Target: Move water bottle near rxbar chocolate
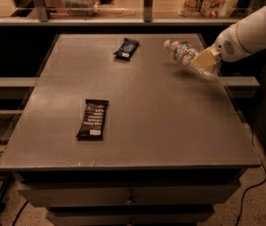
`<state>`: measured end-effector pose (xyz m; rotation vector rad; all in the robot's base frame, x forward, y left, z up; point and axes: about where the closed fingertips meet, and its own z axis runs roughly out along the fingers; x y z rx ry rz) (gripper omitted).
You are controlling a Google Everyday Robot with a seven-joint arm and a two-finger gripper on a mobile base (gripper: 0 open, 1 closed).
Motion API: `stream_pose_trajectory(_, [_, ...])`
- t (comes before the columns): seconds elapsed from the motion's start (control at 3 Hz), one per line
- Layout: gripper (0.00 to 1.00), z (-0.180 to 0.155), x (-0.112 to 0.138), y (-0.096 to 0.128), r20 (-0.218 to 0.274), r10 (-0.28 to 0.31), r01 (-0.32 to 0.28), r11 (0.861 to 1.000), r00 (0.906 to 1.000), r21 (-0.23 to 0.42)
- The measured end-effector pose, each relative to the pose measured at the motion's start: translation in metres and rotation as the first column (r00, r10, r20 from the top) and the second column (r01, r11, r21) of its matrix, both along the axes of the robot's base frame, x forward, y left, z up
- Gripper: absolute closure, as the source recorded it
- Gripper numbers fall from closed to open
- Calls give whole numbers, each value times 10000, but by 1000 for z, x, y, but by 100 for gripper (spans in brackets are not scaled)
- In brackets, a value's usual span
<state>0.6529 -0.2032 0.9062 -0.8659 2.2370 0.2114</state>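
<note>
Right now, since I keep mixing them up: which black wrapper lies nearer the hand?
The shorter black packet at the far edge; the hand, shut on the water bottle, is right of it. The long rxbar chocolate lies front-left.

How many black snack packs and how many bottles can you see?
Black wrappers: 2, the long flat black bar wrapper with white lettering and the shorter shiny black packet.
Bottles: 1, the clear plastic water bottle, tilted in the gripper over the grey table's far right.
Total: 3

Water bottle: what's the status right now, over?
Gripper shut on water bottle, far right of table. Bottle tilted, cap pointing left; rxbar chocolate lies front left, far apart. Small black packet at rear, off direct line.
</note>
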Motion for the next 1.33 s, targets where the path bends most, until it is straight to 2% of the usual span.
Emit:
stream_pose_trajectory(0.33, [100,30,-11,38,326,1630,-1617,9861,9861,-388])
stream_pose_trajectory(0.67, [100,55,-26,77,646,3197,-3150,9463,9453,-732])
stream_pose_trajectory(1.0, [100,61,-30,86,724,3592,-3533,9318,9304,-831])
stream_pose_trajectory(1.33, [100,58,-31,88,665,3621,-3567,9307,9298,-806])
